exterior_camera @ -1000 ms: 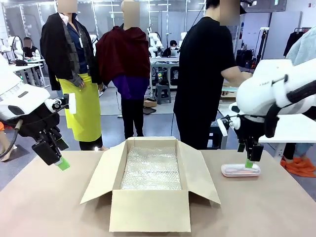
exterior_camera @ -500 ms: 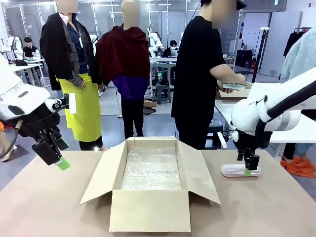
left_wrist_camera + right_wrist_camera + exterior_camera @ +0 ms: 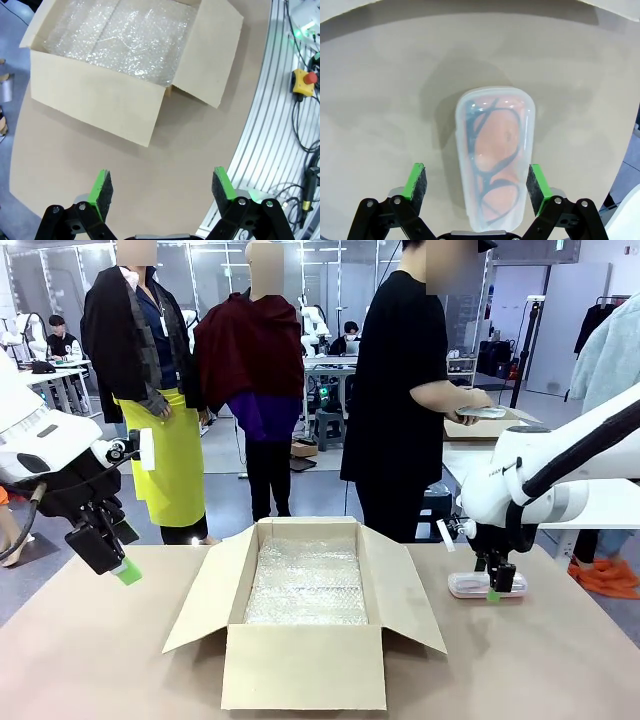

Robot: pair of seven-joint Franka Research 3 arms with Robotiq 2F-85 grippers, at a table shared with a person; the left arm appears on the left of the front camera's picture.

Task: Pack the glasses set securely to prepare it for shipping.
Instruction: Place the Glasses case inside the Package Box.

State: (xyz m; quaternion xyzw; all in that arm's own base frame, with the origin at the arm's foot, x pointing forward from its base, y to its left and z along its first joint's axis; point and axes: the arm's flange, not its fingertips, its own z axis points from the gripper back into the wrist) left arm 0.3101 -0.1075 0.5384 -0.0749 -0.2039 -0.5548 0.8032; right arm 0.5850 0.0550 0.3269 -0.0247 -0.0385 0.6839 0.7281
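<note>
A pink translucent glasses case [image 3: 478, 585] lies flat on the table at the right, dark-framed glasses showing inside it [image 3: 495, 155]. My right gripper [image 3: 493, 592] hangs low over it, open, one green pad [image 3: 418, 182] on each side of the case, not touching it. A person behind the table holds a mint green case [image 3: 480, 412] in one hand. My left gripper [image 3: 122, 571] hovers open above the table's left side, nothing between its fingers [image 3: 102, 187].
An open cardboard box [image 3: 300, 660] lined with bubble wrap [image 3: 305, 585] stands mid-table, flaps spread outward. In the left wrist view the box [image 3: 95, 97] lies ahead, with the table's railed edge and cables [image 3: 295, 100] to the right.
My right gripper has come down closer over the pink case. The person has turned and now holds the mint green case out over the side table. The left arm has stayed still.
</note>
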